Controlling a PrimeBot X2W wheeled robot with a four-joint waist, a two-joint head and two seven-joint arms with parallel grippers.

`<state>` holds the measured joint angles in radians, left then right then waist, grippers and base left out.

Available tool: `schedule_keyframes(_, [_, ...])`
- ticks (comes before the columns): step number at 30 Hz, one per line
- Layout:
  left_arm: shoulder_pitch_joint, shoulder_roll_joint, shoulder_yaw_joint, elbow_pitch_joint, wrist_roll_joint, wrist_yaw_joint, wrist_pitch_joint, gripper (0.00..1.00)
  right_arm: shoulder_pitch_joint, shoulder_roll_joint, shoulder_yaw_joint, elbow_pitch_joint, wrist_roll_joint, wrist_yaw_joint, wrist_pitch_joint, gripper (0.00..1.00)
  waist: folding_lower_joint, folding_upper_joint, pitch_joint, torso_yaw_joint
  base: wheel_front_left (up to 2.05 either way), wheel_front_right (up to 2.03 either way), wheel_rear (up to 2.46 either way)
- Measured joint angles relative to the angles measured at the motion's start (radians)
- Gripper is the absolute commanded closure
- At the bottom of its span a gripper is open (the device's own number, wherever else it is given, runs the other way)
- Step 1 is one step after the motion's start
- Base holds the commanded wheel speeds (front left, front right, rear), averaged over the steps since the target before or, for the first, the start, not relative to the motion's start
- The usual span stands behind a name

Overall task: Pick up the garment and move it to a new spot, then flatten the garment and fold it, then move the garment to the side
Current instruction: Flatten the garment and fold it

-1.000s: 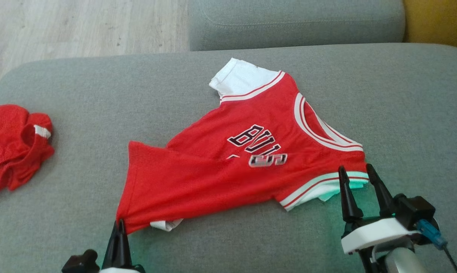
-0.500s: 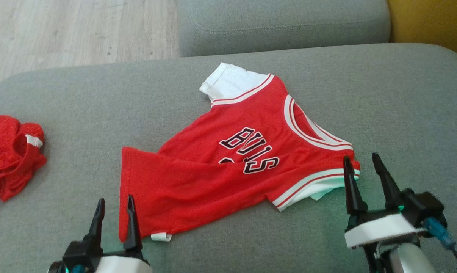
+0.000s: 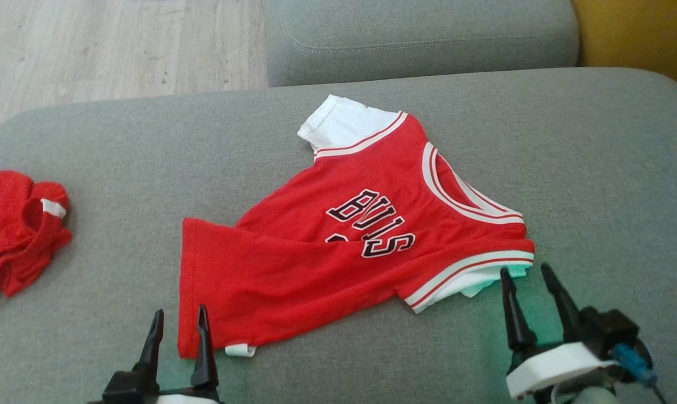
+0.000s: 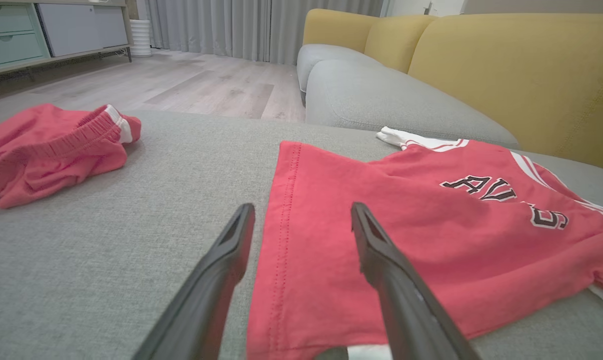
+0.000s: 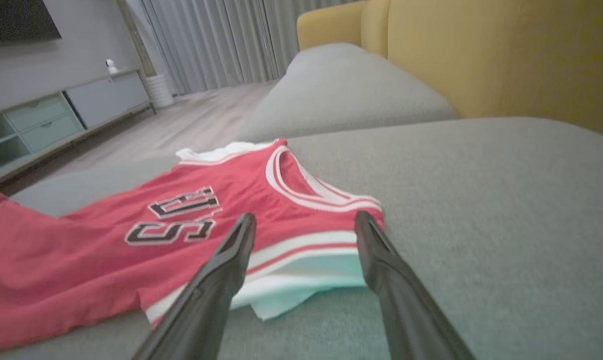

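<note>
Red mesh jersey (image 3: 344, 252) with white ribbed trim, lying creased in the middle of the grey woven sofa cushion (image 3: 119, 140), both grippers empty.

Thin and slack, it carries a diagonal ridge across the body, and a white under-layer peeks out at the hem corner. The left gripper (image 3: 180, 310) stands beside that corner and the right gripper (image 3: 525, 268) just short of the white sleeve (image 3: 484, 280), each spread wide and holding nothing. A pinch that catches only the top layer would likely drag and bunch the one beneath. Low fingertips could snag the nubby upholstery. Folding over the ridge risks a crooked result. Crumpled red shorts (image 3: 18, 224) lie well apart.
</note>
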<state>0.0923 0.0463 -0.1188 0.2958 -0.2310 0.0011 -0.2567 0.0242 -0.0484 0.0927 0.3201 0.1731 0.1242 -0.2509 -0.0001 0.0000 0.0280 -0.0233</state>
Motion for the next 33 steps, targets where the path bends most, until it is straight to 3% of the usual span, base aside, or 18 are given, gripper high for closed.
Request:
schedule_keyframes(15, [-0.009, 0.0, -0.033, 0.019, -0.007, -0.002, 0.0, 0.0, -0.094, 0.0, -0.007, 0.297, -0.022, 0.0, 0.0, 0.0, 0.0001, 0.0, 0.032, 0.051, 0.0, 0.0, 0.0])
schedule_keyframes(29, [-0.032, 0.0, -0.041, 0.023, -0.023, -0.011, 0.0, 0.0, -0.175, 0.0, 0.005, 0.412, -0.028, 0.0, 0.0, 0.0, 0.0001, 0.0, 0.056, 0.085, 0.0, 0.0, 0.0])
schedule_keyframes(31, [-0.033, 0.0, -0.044, 0.026, -0.027, -0.011, 0.0, 0.0, -0.187, 0.0, 0.017, 0.438, -0.029, 0.0, 0.0, 1.0, 0.0001, 0.0, 0.056, 0.089, 0.0, 0.0, 0.0])
schedule_keyframes(33, [-0.033, 0.0, -0.045, 0.031, -0.028, -0.012, 0.0, 0.0, -0.196, -0.002, 0.033, 0.459, -0.029, 0.0, 0.0, 1.0, 0.0001, 0.0, 0.055, 0.091, 0.0, 0.0, 0.0])
